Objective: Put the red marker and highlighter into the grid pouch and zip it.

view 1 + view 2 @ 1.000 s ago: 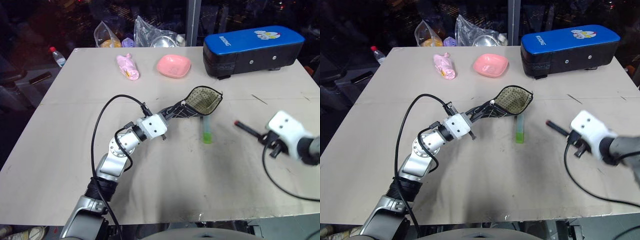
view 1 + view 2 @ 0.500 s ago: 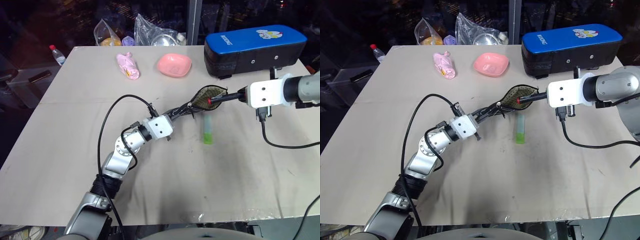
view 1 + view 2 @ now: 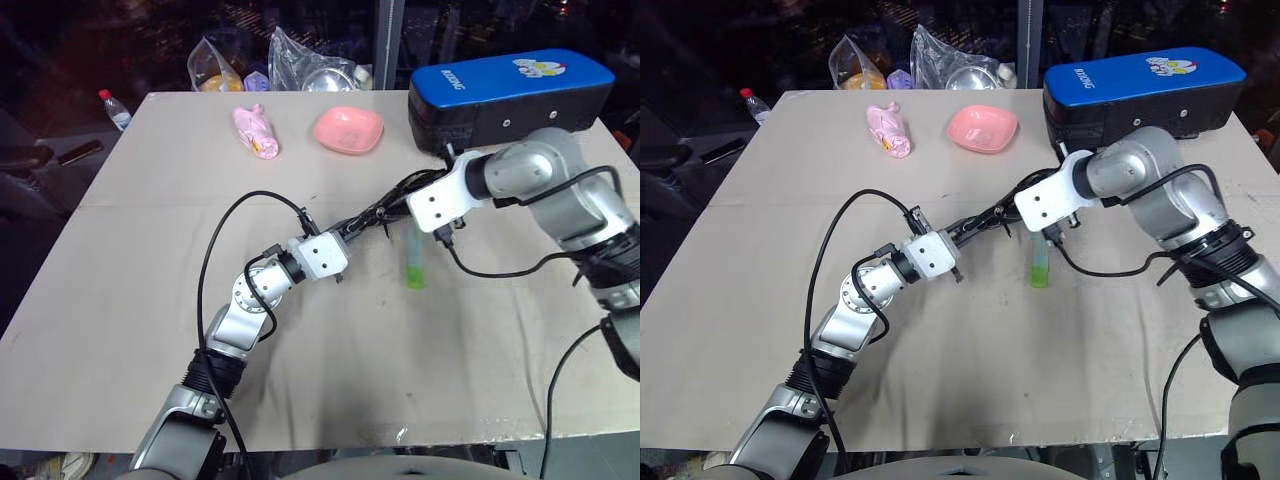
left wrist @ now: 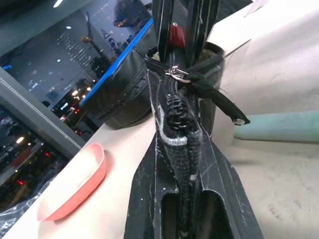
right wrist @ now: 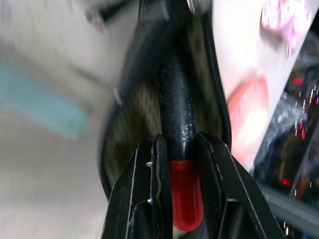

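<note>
The red marker (image 5: 179, 164), pinched between the right gripper (image 5: 180, 149) jaws, has swung across from the open table and now noses into the grid pouch (image 4: 182, 124), whose edge the left gripper (image 4: 187, 209) jaws clamp, while the highlighter (image 3: 414, 262) lies just beside, unpicked

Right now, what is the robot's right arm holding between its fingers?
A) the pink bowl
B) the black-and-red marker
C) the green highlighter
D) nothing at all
B: in the right wrist view the right fingers are clamped on the red marker, whose black end points into the open grid pouch, while the highlighter lies on the table beside the pouch.
</note>
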Controlling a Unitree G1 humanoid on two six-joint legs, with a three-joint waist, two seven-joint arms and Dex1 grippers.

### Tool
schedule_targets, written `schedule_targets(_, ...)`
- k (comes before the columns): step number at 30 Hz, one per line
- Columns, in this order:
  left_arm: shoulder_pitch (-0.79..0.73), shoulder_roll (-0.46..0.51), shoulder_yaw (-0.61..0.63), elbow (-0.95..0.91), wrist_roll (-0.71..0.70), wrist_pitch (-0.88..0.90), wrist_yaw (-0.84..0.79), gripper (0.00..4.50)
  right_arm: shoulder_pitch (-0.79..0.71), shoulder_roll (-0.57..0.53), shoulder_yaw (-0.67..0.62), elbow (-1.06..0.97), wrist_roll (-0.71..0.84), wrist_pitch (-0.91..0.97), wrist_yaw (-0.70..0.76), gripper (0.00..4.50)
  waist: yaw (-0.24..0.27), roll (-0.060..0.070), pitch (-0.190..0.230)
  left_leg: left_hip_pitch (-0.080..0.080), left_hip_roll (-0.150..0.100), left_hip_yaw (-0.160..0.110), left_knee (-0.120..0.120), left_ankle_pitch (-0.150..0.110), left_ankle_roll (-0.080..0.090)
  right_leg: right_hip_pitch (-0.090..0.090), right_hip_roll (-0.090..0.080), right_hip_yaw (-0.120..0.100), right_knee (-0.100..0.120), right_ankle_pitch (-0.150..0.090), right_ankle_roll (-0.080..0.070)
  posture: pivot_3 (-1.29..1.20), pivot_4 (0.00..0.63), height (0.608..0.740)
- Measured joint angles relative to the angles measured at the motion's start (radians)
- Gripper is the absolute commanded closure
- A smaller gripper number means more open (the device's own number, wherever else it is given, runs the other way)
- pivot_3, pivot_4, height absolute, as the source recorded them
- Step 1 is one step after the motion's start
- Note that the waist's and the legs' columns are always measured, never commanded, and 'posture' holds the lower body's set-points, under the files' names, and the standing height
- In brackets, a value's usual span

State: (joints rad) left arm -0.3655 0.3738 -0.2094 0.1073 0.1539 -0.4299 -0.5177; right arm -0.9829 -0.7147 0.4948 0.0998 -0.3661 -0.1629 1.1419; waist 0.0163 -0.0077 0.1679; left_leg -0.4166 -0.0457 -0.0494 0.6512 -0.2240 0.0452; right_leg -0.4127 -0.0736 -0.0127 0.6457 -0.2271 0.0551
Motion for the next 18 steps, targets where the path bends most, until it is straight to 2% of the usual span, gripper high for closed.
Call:
schedule_targets(2,0.002,-0.003,0.000,0.000,0.000,0.001,0.000,4.50,0.015,0.021,0.000,0.003,0.000,-0.008,-0.013,4.28,-0.002,0.000,0.000,0.000,0.000,0.000,0.000,0.000,0.000,0.000,0.000,0.000,0.000,0.000,0.001,0.00,0.150,0.734)
schedule_targets(4,0.006,-0.004,0.001,0.000,0.000,0.002,0.000,4.50,0.020,0.041,-0.001,0.020,0.002,-0.019,-0.023,3.27,-0.003,0.000,0.000,0.000,0.000,0.000,0.000,0.000,0.000,0.000,0.000,0.000,0.001,0.000,0.001,0.00,0.150,0.734)
schedule_targets(5,0.006,-0.005,0.001,0.000,0.000,0.003,0.000,4.50,0.020,0.047,-0.001,0.027,0.005,-0.025,-0.025,2.99,-0.003,0.000,0.000,0.000,0.000,0.000,0.000,0.000,0.000,0.000,0.000,0.000,0.001,0.000,0.001,0.00,0.150,0.734)
schedule_targets(7,0.006,-0.009,0.001,0.000,0.000,0.003,0.001,4.50,0.020,0.048,-0.001,0.034,0.011,-0.035,-0.025,2.06,-0.003,0.000,0.000,0.000,0.000,0.000,0.000,0.000,0.000,0.000,0.000,0.000,0.002,0.000,0.000,0.00,0.150,0.734)
schedule_targets(8,0.006,-0.009,0.001,0.000,0.000,0.003,0.001,4.50,0.020,0.045,-0.004,0.039,0.016,-0.036,-0.025,1.80,-0.003,0.000,0.000,0.000,0.000,0.000,0.000,0.000,0.000,0.000,0.000,0.000,0.002,0.000,0.001,0.00,0.150,0.734)
schedule_targets(10,0.006,-0.009,0.002,0.000,0.000,0.005,0.001,4.50,0.024,0.041,-0.042,0.040,0.044,-0.006,-0.025,0.88,-0.002,0.000,0.000,0.000,0.000,0.000,0.000,0.000,0.000,0.000,0.000,0.000,0.002,0.000,0.001,0.00,0.150,0.734)
schedule_targets(13,0.011,-0.009,0.004,-0.001,0.000,0.006,0.002,4.50,0.026,-0.031,-0.138,-0.016,0.137,0.141,0.043,0.88,0.001,0.000,0.000,0.000,-0.001,-0.001,0.000,0.000,0.000,0.000,-0.001,0.000,0.001,0.000,0.001,0.00,0.150,0.734)
schedule_targets(16,0.019,-0.005,0.007,-0.007,0.000,0.009,0.001,4.50,0.098,-0.109,-0.291,-0.235,0.331,0.489,0.139,0.88,0.000,0.000,0.000,-0.001,0.000,-0.003,0.000,-0.002,0.004,0.000,-0.006,0.001,0.001,0.000,0.000,0.00,0.150,0.734)
schedule_targets(18,0.021,-0.005,0.008,-0.009,-0.001,0.010,0.002,4.50,0.170,-0.115,-0.367,-0.372,0.438,0.722,0.136,0.88,-0.002,0.000,0.000,0.000,0.000,-0.003,-0.001,-0.003,0.004,0.000,-0.006,0.001,0.001,0.000,0.000,0.00,0.150,0.734)
